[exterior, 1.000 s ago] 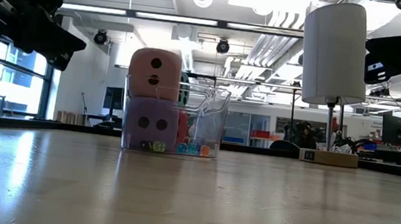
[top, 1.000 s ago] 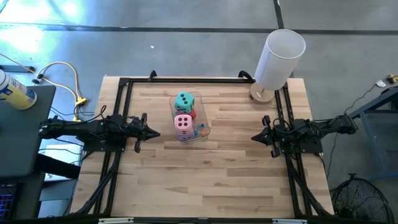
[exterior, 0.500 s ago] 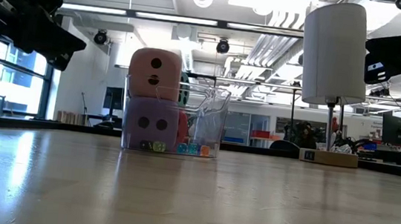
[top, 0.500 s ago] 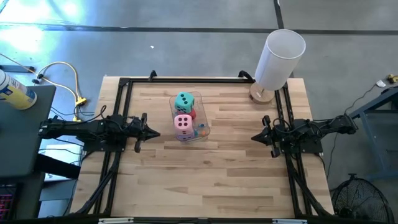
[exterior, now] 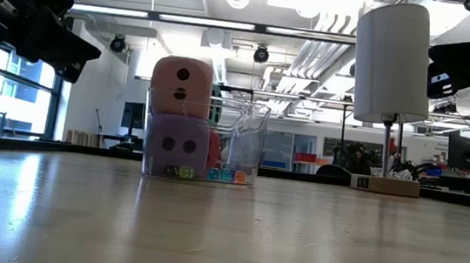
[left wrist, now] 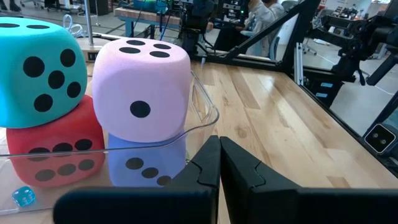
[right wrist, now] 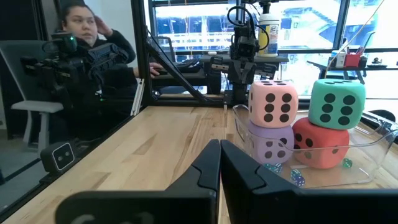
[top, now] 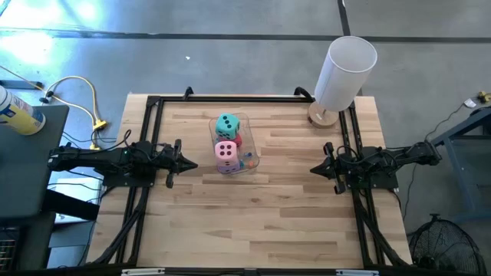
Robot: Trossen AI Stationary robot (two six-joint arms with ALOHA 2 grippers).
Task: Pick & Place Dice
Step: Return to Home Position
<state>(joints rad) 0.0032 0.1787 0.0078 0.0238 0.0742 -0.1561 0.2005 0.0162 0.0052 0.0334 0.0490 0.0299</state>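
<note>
Wooden table (top: 268,222) bears a clear bin (top: 255,158) of dice (top: 225,152); left hand (top: 193,165) and right hand (top: 313,169) flank it, both closed.

Teal die (left wrist: 37,68), red die (left wrist: 53,149) cut by edge.

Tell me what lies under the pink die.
The purple die sits directly beneath the pink die, both inside the clear bin. Tiny coloured dice lie on the bin floor beside it. Anything beneath the purple die is covered.

no legible text, no brand or number readable on anything
</note>
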